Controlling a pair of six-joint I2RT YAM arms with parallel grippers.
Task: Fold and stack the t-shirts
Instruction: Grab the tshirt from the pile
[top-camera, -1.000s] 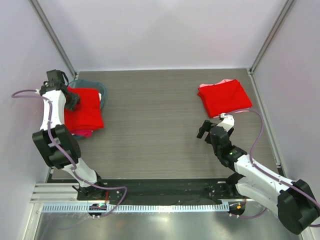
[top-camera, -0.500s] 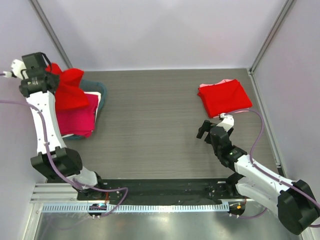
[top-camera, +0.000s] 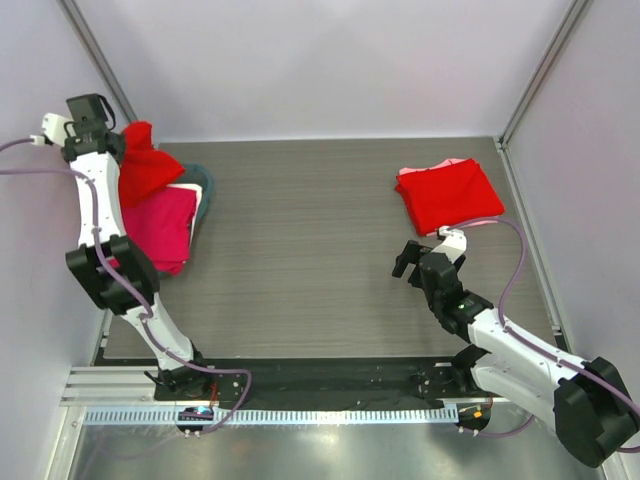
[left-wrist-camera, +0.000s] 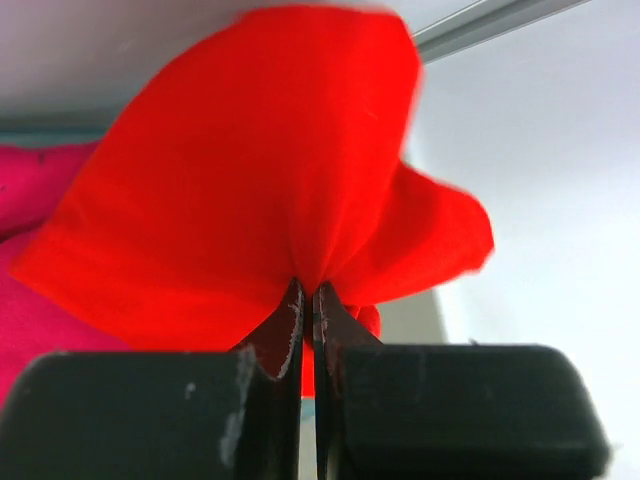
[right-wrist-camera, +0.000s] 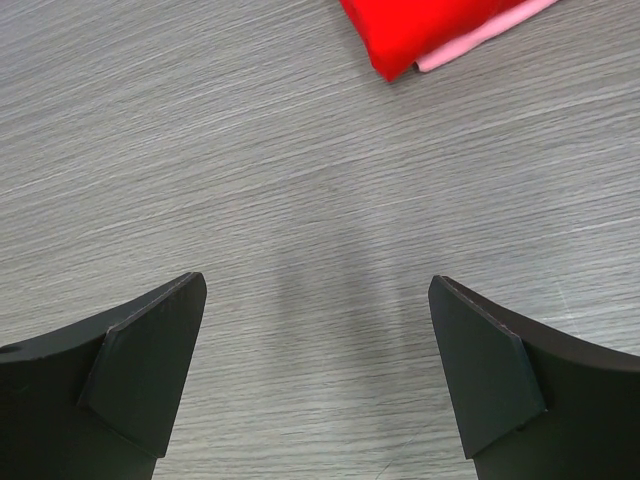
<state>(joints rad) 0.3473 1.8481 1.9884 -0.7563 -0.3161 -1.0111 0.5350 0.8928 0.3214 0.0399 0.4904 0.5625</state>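
Since a second ago, the left end effector has come up off the pile and swung toward the back-left corner, taking the bright red cotton t-shirt with it. That shirt lay flat on the pile then. Now it hangs bunched from the clenched fingers, with soft folds fanning out from the pinch point.

Below the left end effector we see the magenta t-shirt uncovered and lying flat, with a teal basket's rim showing at its far edge.

The right end effector has not moved. It is released, fingers spread wide above the grey wood-grain desk. Ahead of it and to its right sits the folded red t-shirt stack, square-edged, with a pale pink layer peeking from under it.
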